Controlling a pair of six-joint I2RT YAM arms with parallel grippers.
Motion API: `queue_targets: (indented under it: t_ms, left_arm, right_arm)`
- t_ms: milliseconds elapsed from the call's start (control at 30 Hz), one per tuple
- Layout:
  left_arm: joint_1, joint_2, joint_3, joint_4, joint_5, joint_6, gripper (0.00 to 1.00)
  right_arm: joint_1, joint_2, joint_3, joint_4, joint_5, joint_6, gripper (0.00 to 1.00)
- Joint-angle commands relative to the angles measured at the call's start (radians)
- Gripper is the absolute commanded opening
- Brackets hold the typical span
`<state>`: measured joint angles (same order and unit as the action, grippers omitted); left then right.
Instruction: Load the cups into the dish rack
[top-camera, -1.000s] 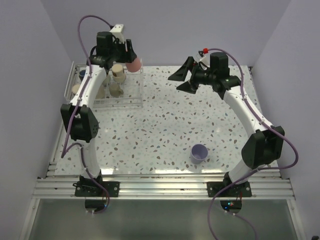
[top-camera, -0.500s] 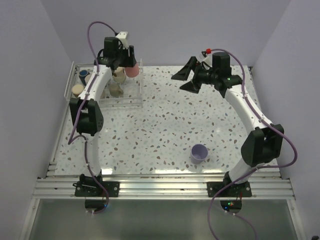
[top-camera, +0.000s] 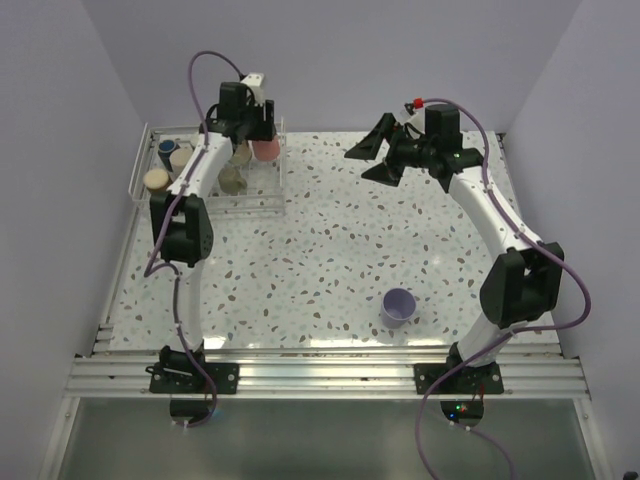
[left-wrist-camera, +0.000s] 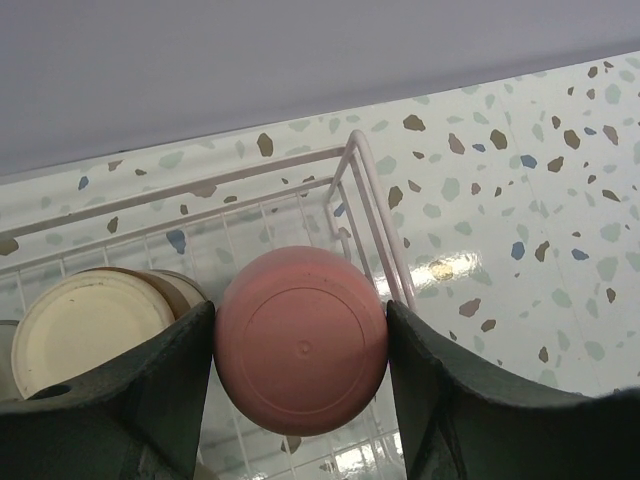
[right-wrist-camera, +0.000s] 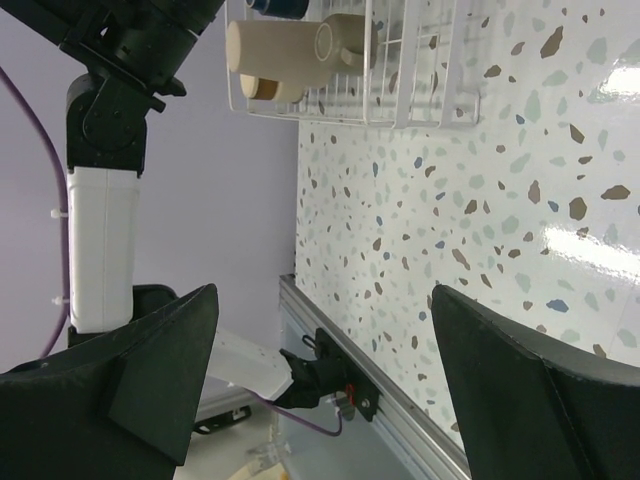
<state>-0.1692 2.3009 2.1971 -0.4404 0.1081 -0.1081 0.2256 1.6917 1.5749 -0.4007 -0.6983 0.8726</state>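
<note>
Left hand (left-wrist-camera: 300, 400) closed on one pink cup (left-wrist-camera: 300, 335) at the dish rack's (left-wrist-camera: 365, 190) far right corner. My right hand (top-camera: 383, 152) gapes wide, empty. One lavender cup (top-camera: 398, 305) stands on the desk (top-camera: 320, 250); at least four racked cups (top-camera: 155, 180) show.

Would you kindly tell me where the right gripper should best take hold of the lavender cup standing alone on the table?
Probably its rim, from straight above: the lavender cup stands upright with its mouth facing up and nothing beside it, so the open right gripper could drop one finger inside and one outside the wall.
</note>
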Motion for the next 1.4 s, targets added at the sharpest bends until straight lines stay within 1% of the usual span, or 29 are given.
queue_targets:
  t_ms: [0, 167, 200, 233, 267, 367, 400, 467, 500, 567, 600, 633, 667, 733, 767, 800, 833, 867, 933, 1000, 1033, 1067, 1100, 1133, 1167, 1200, 1267, 1300, 1367]
  left_arm:
    - [-0.007, 0.025, 0.055, 0.061, -0.036, 0.028, 0.00]
    - [-0.012, 0.042, 0.055, 0.074, -0.056, 0.021, 0.01]
    - [-0.012, 0.045, 0.055, 0.074, -0.062, 0.022, 0.06]
    - [-0.013, 0.048, 0.055, 0.078, -0.071, 0.021, 0.08]
    - [-0.013, 0.052, 0.055, 0.080, -0.073, 0.021, 0.14]
    - [-0.013, 0.057, 0.055, 0.083, -0.077, 0.019, 0.29]
    - [-0.013, 0.057, 0.055, 0.081, -0.077, 0.018, 0.40]
    - [-0.013, 0.054, 0.056, 0.083, -0.073, 0.015, 0.49]
    - [-0.013, 0.052, 0.056, 0.085, -0.070, 0.013, 0.59]
    - [-0.013, 0.045, 0.058, 0.086, -0.067, 0.001, 0.68]
    - [-0.013, 0.042, 0.059, 0.089, -0.067, -0.001, 0.77]
    - [-0.013, 0.038, 0.059, 0.088, -0.067, -0.008, 0.80]
    - [-0.015, 0.031, 0.059, 0.088, -0.067, -0.011, 0.85]
    - [-0.016, 0.022, 0.059, 0.091, -0.070, -0.015, 0.90]
    - [-0.018, 0.011, 0.059, 0.089, -0.073, -0.013, 0.92]
    - [-0.018, 0.005, 0.059, 0.091, -0.077, -0.013, 0.95]
    - [-0.019, -0.001, 0.059, 0.088, -0.082, -0.013, 0.96]
    - [-0.019, -0.015, 0.059, 0.086, -0.085, -0.015, 0.99]
    - [-0.019, -0.038, 0.053, 0.075, -0.091, -0.024, 1.00]
    - [-0.019, -0.093, 0.017, 0.075, -0.094, -0.031, 1.00]
    - [-0.019, -0.147, -0.006, 0.087, -0.097, -0.045, 1.00]
    - [-0.021, -0.176, -0.034, 0.097, -0.097, -0.056, 1.00]
    - [-0.021, -0.208, -0.093, 0.106, -0.099, -0.068, 1.00]
    - [-0.023, -0.272, -0.127, 0.124, -0.096, -0.111, 1.00]
    - [-0.026, -0.305, -0.163, 0.137, -0.085, -0.131, 1.00]
    - [-0.030, -0.336, -0.231, 0.158, -0.076, -0.160, 1.00]
    - [-0.042, -0.421, -0.330, 0.170, -0.074, -0.186, 0.99]
    - [-0.044, -0.448, -0.356, 0.177, -0.068, -0.195, 0.99]
    - [-0.058, -0.519, -0.429, 0.174, -0.062, -0.206, 0.99]
  right_arm:
    - [-0.009, 0.000, 0.042, 0.003, -0.006, -0.015, 0.91]
    - [-0.012, 0.008, 0.042, 0.003, -0.003, -0.017, 0.90]
    - [-0.012, 0.010, 0.040, 0.003, -0.004, -0.015, 0.90]
    - [-0.012, 0.010, 0.040, 0.003, -0.003, -0.017, 0.90]
    - [-0.011, 0.010, 0.040, 0.003, -0.003, -0.017, 0.90]
    - [-0.012, 0.011, 0.050, -0.009, -0.003, -0.024, 0.90]
    - [-0.012, 0.014, 0.051, -0.019, 0.000, -0.032, 0.90]
    - [-0.012, 0.013, 0.054, -0.029, 0.003, -0.040, 0.90]
    - [-0.012, 0.011, 0.056, -0.035, 0.005, -0.046, 0.90]
    - [-0.012, 0.008, 0.054, -0.046, 0.011, -0.056, 0.90]
    - [-0.012, 0.006, 0.056, -0.062, 0.019, -0.078, 0.90]
    - [-0.012, 0.005, 0.074, -0.090, 0.054, -0.104, 0.90]
    - [-0.009, 0.002, 0.088, -0.149, 0.069, -0.159, 0.90]
    - [-0.002, -0.004, 0.123, -0.209, 0.121, -0.214, 0.90]
    - [0.001, -0.006, 0.132, -0.242, 0.146, -0.271, 0.91]
    - [0.006, -0.007, 0.142, -0.301, 0.166, -0.297, 0.91]
    - [0.017, -0.019, 0.152, -0.326, 0.183, -0.320, 0.91]
    - [0.024, -0.026, 0.155, -0.354, 0.231, -0.364, 0.91]
    - [0.060, -0.039, 0.168, -0.433, 0.288, -0.409, 0.91]
    - [0.096, -0.058, 0.175, -0.518, 0.391, -0.474, 0.91]
    - [0.142, -0.069, 0.175, -0.545, 0.429, -0.513, 0.91]
    - [0.168, -0.070, 0.174, -0.572, 0.503, -0.533, 0.91]
    - [0.222, -0.073, 0.168, -0.625, 0.540, -0.550, 0.91]
    - [0.248, -0.075, 0.145, -0.650, 0.571, -0.564, 0.91]
    - [0.270, -0.078, 0.126, -0.671, 0.606, -0.578, 0.90]
    - [0.305, -0.092, 0.105, -0.699, 0.650, -0.581, 0.89]
    - [0.337, -0.119, 0.030, -0.710, 0.686, -0.571, 0.88]
    - [0.366, -0.166, 0.004, -0.704, 0.695, -0.563, 0.88]
    - [0.386, -0.214, -0.067, -0.701, 0.730, -0.534, 0.87]
